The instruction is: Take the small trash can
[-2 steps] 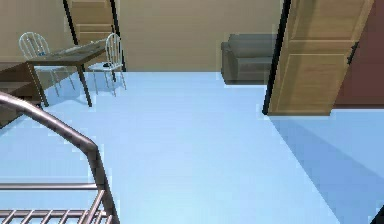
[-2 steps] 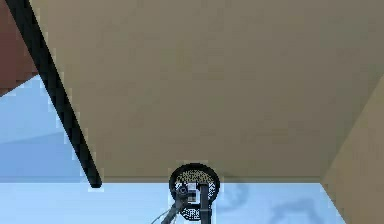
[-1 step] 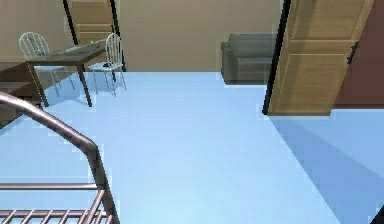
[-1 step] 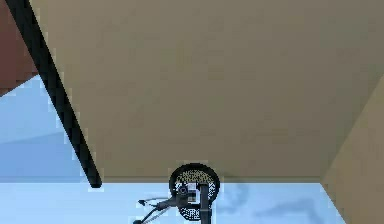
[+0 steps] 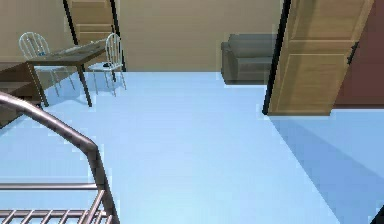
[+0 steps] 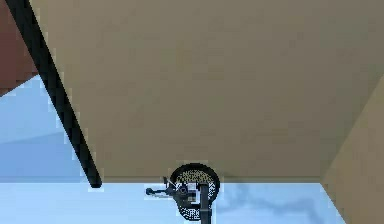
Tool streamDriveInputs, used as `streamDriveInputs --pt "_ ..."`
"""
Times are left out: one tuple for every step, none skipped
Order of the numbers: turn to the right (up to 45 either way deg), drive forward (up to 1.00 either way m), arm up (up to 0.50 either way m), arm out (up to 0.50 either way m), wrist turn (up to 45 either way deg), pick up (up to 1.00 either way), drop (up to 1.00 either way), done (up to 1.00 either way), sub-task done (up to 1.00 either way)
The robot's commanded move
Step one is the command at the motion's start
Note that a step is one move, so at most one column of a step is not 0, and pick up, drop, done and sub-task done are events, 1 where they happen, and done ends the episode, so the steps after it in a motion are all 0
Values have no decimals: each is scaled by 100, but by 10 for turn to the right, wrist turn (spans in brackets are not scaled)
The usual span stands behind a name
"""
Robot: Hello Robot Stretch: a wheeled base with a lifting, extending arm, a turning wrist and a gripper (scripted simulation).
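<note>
Small black mesh trash can [image 6: 193, 181] at arm side view's bottom centre, on blue floor by tan wall [image 6: 220, 90], gripper [image 6: 158, 189] just left of it, finger state & any hold can't tell, fwd view: table [image 5: 70, 53] w/ 2 white chairs [image 5: 112, 52], dark sofa [image 5: 250, 58], wooden door [image 5: 315, 55]

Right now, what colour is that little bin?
The trash can is black mesh, best seen in the arm side view.
</note>
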Motion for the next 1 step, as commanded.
streamDriveInputs --pt "0 0 0 0 450 0 0 0 0"
